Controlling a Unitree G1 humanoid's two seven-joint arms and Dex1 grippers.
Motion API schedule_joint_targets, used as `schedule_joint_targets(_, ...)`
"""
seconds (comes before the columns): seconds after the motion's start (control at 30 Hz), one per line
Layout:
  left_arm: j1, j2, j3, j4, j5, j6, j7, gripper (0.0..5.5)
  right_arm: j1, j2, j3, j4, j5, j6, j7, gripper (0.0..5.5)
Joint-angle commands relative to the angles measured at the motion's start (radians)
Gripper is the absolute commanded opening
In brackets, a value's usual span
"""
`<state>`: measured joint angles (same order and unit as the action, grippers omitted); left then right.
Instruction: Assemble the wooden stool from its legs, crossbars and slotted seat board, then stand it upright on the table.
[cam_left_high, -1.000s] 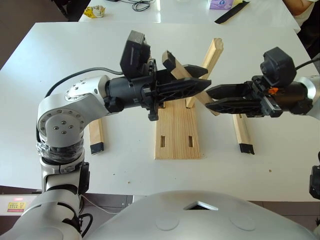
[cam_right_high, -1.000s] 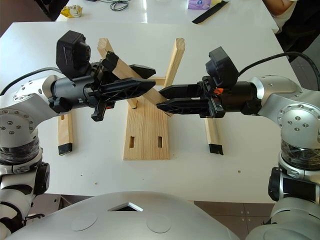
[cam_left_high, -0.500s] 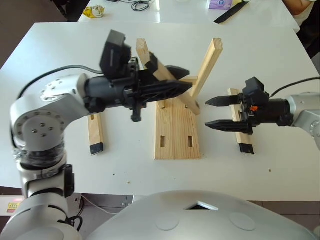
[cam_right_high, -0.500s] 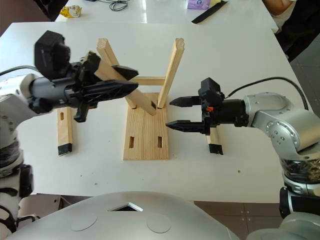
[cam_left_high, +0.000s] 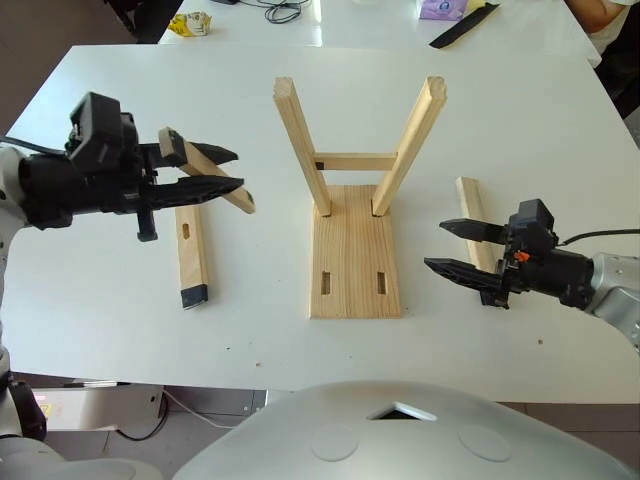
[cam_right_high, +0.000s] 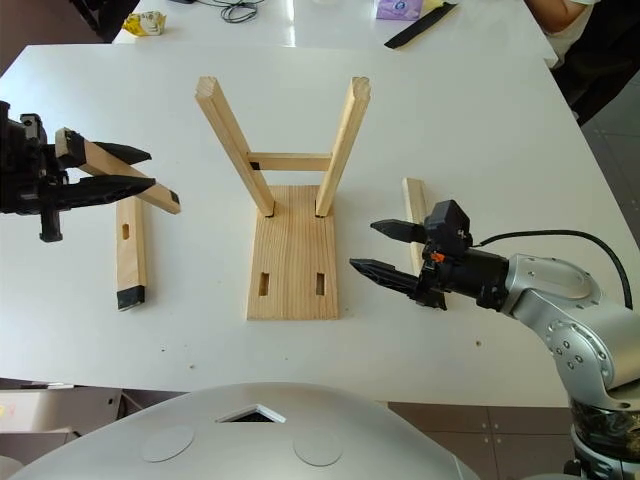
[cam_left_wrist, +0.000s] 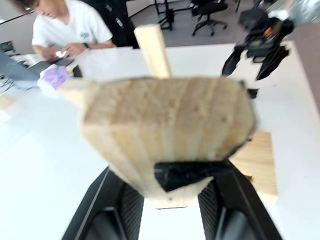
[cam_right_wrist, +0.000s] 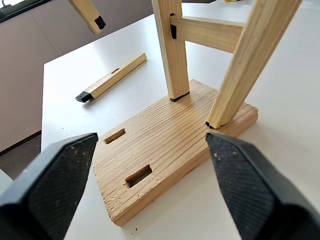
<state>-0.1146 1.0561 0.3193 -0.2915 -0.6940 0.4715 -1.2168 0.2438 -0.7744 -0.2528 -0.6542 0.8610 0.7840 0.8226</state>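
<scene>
Two legs (cam_right_wrist: 171, 55) on slotted seat board (cam_right_wrist: 165, 145); crossbar (cam_right_wrist: 210, 32) between them

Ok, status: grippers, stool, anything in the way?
Left gripper shut on a crossbar, off the table. Right gripper open by a loose leg. Seat board holds two legs, crossbar; near slots unobstructed.

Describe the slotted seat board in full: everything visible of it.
The seat board is a pale, rectangular wooden plank with lengthwise grain, lying flat on the white table at its middle. Near its front end are two small rectangular slots, both empty. At its far end two legs stand in it, leaning apart toward their tops and joined by a crossbar. Nothing else touches it.
</scene>
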Motion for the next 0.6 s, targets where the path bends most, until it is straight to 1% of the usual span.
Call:
schedule_joint_targets(0.03, 0.009, -0.011, -0.093, 0.199, 0.187, -0.162, -0.023, 1.3, -0.009, 0.008, -0.02, -0.001, -0.003, -0.012, -0.034, 3.99)
schedule_joint_targets(0.1, 0.001, -0.006, -0.116, 0.305, 0.228, -0.242, -0.087, 1.3, -0.011, 0.008, -0.031, 0.002, 0.0, -0.009, -0.047, 3.99)
schedule_joint_targets(0.17, -0.025, -0.017, -0.135, 0.413, 0.283, -0.384, -0.135, 1.3, -0.006, 0.011, -0.039, 0.001, -0.001, -0.008, -0.061, 3.99)
schedule_joint_targets(0.23, -0.055, -0.021, -0.156, 0.494, 0.316, -0.484, -0.18, 1.3, 0.003, 0.016, -0.046, -0.005, 0.001, -0.006, -0.075, 3.99)
schedule_joint_targets(0.3, -0.104, -0.034, -0.17, 0.561, 0.332, -0.58, -0.222, 1.3, 0.013, 0.026, -0.05, -0.015, 0.007, -0.005, -0.09, 3.99)
schedule_joint_targets(0.37, -0.189, -0.066, -0.172, 0.654, 0.331, -0.731, -0.281, 1.3, 0.028, 0.039, -0.042, -0.027, 0.004, -0.01, -0.106, 3.99)
schedule_joint_targets(0.47, -0.303, -0.122, -0.17, 0.788, 0.306, -0.822, -0.334, 1.3, 0.043, 0.059, -0.024, -0.029, -0.01, -0.02, -0.126, 3.99)
schedule_joint_targets(0.6, -0.306, -0.169, -0.152, 0.838, 0.269, -0.899, -0.38, 1.3, 0.036, 0.059, -0.017, -0.015, -0.016, -0.019, -0.132, 3.99)
